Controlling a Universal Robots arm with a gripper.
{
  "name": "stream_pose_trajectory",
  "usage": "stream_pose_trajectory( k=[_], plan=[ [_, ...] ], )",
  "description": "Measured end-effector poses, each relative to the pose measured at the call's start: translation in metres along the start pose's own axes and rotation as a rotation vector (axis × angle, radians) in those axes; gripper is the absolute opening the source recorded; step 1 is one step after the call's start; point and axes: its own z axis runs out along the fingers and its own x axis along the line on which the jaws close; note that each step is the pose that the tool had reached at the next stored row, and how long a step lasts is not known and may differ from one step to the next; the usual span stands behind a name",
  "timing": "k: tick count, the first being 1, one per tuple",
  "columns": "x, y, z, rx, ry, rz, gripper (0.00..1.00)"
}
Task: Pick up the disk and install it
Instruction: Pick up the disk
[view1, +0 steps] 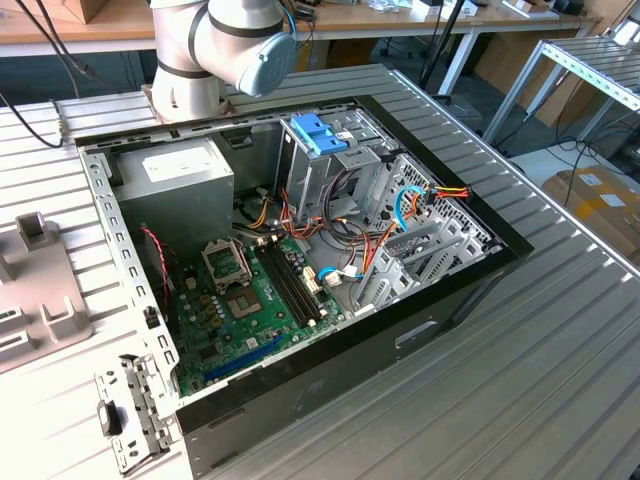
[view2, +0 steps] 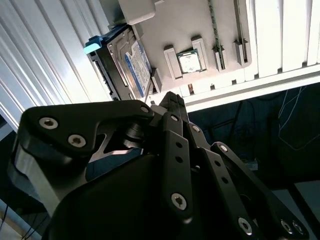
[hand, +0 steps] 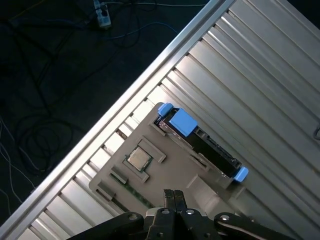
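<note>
Looking at it, is the disk (hand: 202, 141) already in the open computer case (view1: 420, 320)?

No. It stands on its edge in a slot at the rim of the grey tray (hand: 172, 162), near the chip (hand: 140, 159) that lies in the tray. The gripper (hand: 173, 196) hangs above the tray, its fingers pressed together on nothing, apart from the disk. So picking up and installing are both not yet done.
</note>
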Motion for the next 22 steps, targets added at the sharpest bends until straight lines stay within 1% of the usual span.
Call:
stream_pose_trajectory(
  k=[11,15,22],
  plan=[
    [0.0,0.0,0.0,-0.0013,0.002,-0.053,0.11],
    [0.0,0.0,0.0,-0.0021,0.0032,-0.087,0.11],
    [0.0,0.0,0.0,-0.003,0.0046,-0.12,0.11]
  ],
)
